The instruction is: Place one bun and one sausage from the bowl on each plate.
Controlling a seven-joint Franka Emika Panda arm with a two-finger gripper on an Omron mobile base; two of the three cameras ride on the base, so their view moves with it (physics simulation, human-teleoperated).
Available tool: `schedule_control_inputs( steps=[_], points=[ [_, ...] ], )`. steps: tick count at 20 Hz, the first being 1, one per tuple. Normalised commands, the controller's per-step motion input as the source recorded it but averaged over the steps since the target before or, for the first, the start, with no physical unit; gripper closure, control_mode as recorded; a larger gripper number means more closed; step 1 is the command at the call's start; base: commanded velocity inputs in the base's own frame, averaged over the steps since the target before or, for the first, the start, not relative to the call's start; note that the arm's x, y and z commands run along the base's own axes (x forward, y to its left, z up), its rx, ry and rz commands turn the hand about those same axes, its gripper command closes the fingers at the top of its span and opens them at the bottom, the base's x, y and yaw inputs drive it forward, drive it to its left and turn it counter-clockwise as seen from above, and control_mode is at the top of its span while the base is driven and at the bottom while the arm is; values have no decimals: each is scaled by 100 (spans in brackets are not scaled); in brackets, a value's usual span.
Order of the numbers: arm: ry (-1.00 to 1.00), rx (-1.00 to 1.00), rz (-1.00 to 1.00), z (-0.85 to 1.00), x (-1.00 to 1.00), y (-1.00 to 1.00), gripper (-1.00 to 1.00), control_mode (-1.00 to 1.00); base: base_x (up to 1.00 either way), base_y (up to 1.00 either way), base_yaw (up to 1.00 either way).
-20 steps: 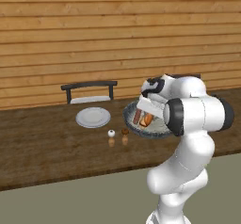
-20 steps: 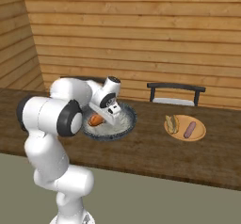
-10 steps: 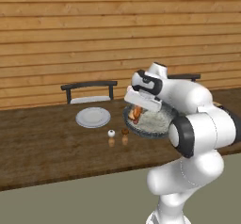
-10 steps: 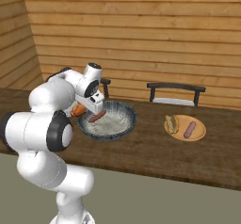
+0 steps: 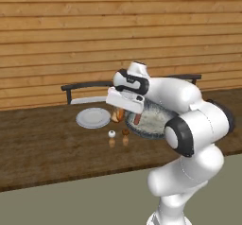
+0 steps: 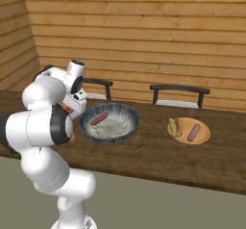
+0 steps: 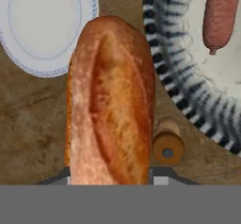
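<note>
Bun (image 7: 113, 100) now clear of bowl (image 7: 188, 91), clamped in hand (image 7: 110, 173).

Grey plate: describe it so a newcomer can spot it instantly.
On the long wooden table, look left of the large dark-rimmed bowl, in front of the dark chair. The grey plate is small, flat and pale with nothing on it, unlike the orange plate at the far right, which holds a bun and a sausage.
</note>
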Motion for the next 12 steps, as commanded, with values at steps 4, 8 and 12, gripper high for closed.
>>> schedule_control_inputs(
  steps=[4, 8, 12],
  points=[
    [17, -6, 2, 0, 11, 69, 100, -100, 0, 0, 0],
    [18, -9, 0, 0, 31, 54, 100, -100, 0, 0, 0],
    [6, -8, 0, 0, 51, 12, 100, -100, 0, 0, 0]
  ],
)
